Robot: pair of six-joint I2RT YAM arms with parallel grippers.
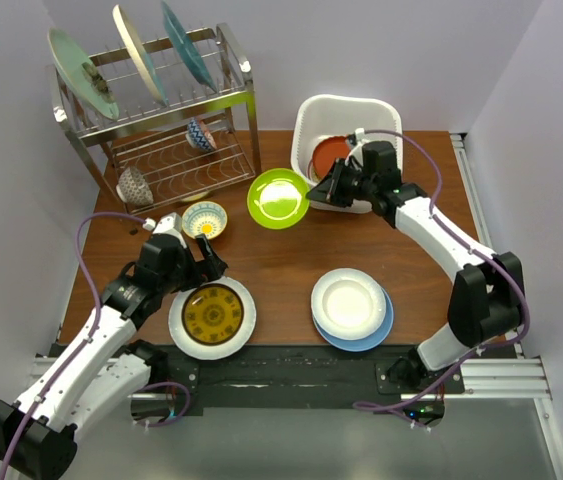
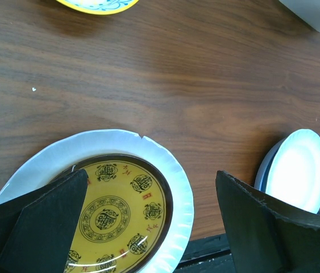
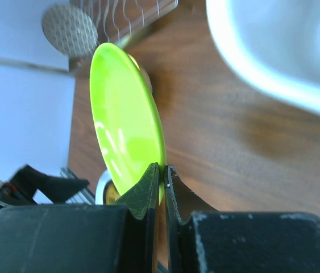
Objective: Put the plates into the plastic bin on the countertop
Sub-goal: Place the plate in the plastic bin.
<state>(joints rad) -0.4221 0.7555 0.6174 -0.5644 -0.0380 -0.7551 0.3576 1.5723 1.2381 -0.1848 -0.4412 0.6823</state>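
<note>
Closest to the lens in the right wrist view: black fingers [image 3: 142,190] of the right gripper [image 3: 161,170], pressed together on the near rim of the lime green plate [image 3: 125,114], with the plate's thin edge pinched between them. Seen nearly edge-on there, steeply tilted above the wooden table [image 3: 216,148], with the white wall of the plastic bin [image 3: 250,62] close by on the right. Shown from above as a full round disc instead, outside the bin and just off its left side, between it and the wire dish rack [image 1: 161,130]. Its far edge does not touch the wood. Visible only from above: an orange-red plate [image 1: 329,153] lying inside the bin, and three upright plates [image 1: 139,52] on the rack's top tier. Left gripper [image 2: 150,173] spread wide and holding nothing, poised over the brown patterned plate [image 2: 120,210] near the table's front edge. To its right, a white plate [image 2: 299,170] stacked on a blue plate [image 1: 371,335]. Pattern legible only in the left wrist view: dark round medallions on a yellow ground, a dark ring, a broad white rim, and small red marks too small to read. Edge of the small yellow-and-blue bowl [image 2: 97,4] at the top of that view
</note>
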